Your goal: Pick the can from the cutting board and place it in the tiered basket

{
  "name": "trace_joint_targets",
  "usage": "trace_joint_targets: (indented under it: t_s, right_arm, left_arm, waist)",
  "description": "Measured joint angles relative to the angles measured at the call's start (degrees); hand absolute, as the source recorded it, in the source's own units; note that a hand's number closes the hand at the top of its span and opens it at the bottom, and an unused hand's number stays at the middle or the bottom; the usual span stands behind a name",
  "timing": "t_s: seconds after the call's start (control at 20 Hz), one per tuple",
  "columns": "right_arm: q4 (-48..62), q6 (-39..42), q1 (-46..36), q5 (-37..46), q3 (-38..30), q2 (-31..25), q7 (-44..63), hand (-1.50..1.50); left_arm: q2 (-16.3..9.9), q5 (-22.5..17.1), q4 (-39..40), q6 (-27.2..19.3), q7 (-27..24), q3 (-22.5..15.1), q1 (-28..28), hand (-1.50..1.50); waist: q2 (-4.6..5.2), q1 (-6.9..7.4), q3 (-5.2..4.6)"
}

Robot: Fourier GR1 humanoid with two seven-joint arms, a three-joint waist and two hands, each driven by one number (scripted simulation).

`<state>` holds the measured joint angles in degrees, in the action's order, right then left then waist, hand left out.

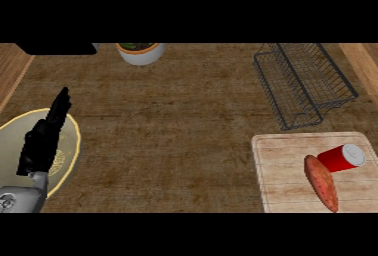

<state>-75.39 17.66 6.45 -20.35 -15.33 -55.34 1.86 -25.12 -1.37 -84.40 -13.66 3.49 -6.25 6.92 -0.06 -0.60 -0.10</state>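
Observation:
A red can [342, 158] with a silver end stands upright on the pale wooden cutting board [284, 155] at the lower right. An orange-red sweet potato [322, 182] lies just beside it on the board. The dark wire tiered basket [304, 82] stands at the upper right, beyond the board, with nothing in it. My left hand [44, 140] rests at the left edge, fingers straight and pointing up, far from the can. My right hand does not show.
A round yellow-rimmed plate [68, 150] lies under the left hand at the lower left. A white pot with a plant [140, 52] stands at the top centre, next to a black object [55, 48]. Brown counter fills the middle.

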Motion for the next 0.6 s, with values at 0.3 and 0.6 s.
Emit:
trace_joint_targets:
  t_s: [0.3,0.6]
  right_arm:
    - [-4.5,6.3,-4.9,1.8,4.4,-6.8,10.2,-1.5]
    - [-6.6,6.3,-11.9,3.8,8.8,-4.3,22.3,-1.5]
  left_arm:
    - [0.7,1.0,0.6,0.4,0.0,-0.1,0.9,0.0]
    - [2.0,2.4,1.6,1.0,-0.2,0.7,1.7,0.0]
  waist:
    - [0.13,0.98,-0.01]
    - [0.13,1.08,0.03]
